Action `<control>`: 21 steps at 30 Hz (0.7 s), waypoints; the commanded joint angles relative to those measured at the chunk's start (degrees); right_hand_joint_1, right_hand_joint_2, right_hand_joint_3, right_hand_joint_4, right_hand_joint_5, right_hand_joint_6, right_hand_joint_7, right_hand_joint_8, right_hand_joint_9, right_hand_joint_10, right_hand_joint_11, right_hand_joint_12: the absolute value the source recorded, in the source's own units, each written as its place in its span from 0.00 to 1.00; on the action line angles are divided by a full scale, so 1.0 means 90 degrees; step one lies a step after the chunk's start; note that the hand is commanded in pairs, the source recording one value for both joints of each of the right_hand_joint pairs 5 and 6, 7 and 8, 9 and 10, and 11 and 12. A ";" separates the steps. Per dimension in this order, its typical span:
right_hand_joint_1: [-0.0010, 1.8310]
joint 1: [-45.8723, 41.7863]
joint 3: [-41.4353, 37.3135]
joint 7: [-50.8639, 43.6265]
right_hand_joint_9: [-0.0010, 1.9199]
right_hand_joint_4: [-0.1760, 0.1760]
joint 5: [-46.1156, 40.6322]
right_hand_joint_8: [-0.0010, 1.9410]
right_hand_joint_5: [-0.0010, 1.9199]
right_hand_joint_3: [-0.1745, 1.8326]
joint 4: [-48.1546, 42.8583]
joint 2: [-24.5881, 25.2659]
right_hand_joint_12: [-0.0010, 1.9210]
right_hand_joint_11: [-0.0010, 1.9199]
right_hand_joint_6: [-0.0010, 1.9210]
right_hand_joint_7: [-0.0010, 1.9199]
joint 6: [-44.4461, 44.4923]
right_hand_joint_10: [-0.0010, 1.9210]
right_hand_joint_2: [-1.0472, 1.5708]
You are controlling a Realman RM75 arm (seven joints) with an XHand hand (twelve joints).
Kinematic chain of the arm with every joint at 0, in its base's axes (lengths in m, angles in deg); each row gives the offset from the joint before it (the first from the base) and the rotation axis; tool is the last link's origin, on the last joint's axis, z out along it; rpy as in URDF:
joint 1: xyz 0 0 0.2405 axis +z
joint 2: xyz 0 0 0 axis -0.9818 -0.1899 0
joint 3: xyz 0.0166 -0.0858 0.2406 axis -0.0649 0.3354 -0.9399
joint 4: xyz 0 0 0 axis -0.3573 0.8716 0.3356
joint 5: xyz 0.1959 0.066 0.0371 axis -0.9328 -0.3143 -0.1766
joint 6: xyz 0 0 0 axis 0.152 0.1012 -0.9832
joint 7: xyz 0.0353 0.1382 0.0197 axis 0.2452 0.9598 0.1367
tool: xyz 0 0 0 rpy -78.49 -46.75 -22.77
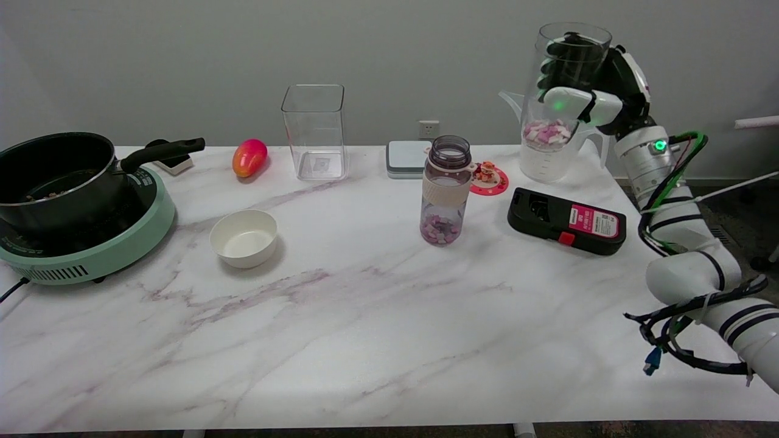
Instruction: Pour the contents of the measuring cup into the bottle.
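My right hand grips a tall clear measuring cup at the far right, held up almost upright above the table. Its fingers wrap the upper wall and show through the clear plastic. Pink and white pieces lie in the cup's bottom. The cup overlaps a clear jug with a spout, handle and printed marks, standing on the table; I cannot tell whether they touch. The bottle stands upright and uncapped near the table's middle, left of the hand and nearer to me, with pink and purple pieces in its bottom.
A black box with a red label lies between bottle and arm. A red coaster and a grey scale sit behind the bottle. Further left are a clear square container, a mango, a white bowl and a pot on a green cooker.
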 commanded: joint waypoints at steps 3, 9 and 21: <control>0.72 0.0543 -0.0298 -0.0007 1.00 0.50 0.1595 0.99 1.00 0.25 -0.0524 -0.0292 0.95 0.95 1.00 1.00 -0.0894 1.00 1.00; 0.72 0.0737 -0.0221 -0.0007 1.00 0.50 0.2326 0.99 1.00 0.25 -0.0470 -0.0306 0.95 0.95 1.00 1.00 -0.0894 1.00 1.00; 0.72 0.0779 -0.0105 -0.0037 1.00 0.50 0.3189 0.99 1.00 0.25 -0.0354 -0.0306 0.95 0.95 1.00 1.00 -0.0907 1.00 1.00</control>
